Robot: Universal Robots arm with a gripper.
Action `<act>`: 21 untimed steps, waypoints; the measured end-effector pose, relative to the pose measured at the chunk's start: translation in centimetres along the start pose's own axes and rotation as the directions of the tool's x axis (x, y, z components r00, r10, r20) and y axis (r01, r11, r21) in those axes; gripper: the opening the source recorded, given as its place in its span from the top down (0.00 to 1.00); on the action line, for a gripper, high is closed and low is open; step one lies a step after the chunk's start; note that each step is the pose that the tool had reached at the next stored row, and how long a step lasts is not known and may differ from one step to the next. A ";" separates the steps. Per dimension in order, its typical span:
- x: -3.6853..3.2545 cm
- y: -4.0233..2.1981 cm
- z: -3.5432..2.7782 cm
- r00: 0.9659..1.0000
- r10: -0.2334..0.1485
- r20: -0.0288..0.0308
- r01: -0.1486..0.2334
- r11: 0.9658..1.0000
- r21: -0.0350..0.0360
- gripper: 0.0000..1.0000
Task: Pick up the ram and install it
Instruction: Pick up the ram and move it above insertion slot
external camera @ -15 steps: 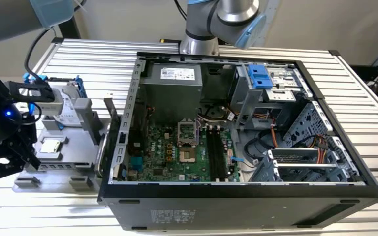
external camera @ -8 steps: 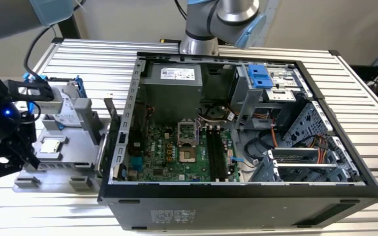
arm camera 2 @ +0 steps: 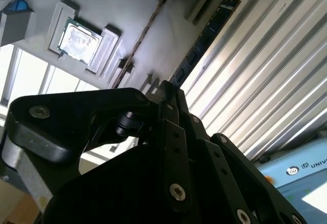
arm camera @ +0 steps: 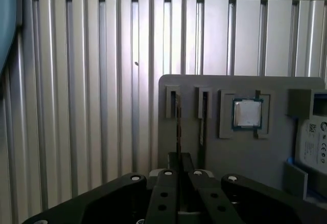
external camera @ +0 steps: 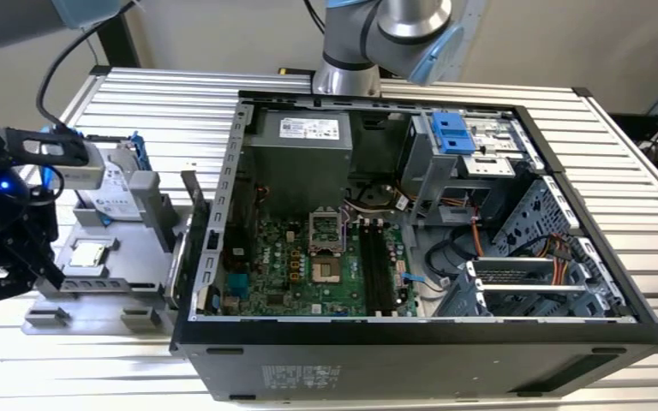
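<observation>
I counted two rams (arm camera 2: 204, 40), one square chip (arm camera: 248, 113), one hard drive (external camera: 106, 193), one grey holder (arm camera: 245, 157) and one open computer case (external camera: 421, 342).

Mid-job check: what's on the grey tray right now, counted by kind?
ram: 1
chip: 1
hard drive: 1
Total: 3 on the tray
</observation>
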State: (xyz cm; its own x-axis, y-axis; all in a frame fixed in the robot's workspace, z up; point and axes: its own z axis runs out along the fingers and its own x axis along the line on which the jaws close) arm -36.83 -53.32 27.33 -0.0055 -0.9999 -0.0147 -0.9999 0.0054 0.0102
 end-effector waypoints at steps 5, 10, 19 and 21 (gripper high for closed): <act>-0.02 0.01 -0.73 1.000 0.000 0.000 0.000 1.000 0.000 1.00; -0.09 0.02 -1.45 1.000 0.000 0.000 0.000 1.000 0.000 1.00; -0.54 0.04 -2.80 1.000 0.000 0.000 0.000 1.000 0.000 1.00; -0.64 0.04 -3.16 1.000 0.000 0.000 0.000 1.000 0.000 1.00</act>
State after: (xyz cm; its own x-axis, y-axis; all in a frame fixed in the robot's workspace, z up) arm -36.83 -52.73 30.50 -0.0055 -0.9999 -0.0147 -0.9999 0.0054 0.0101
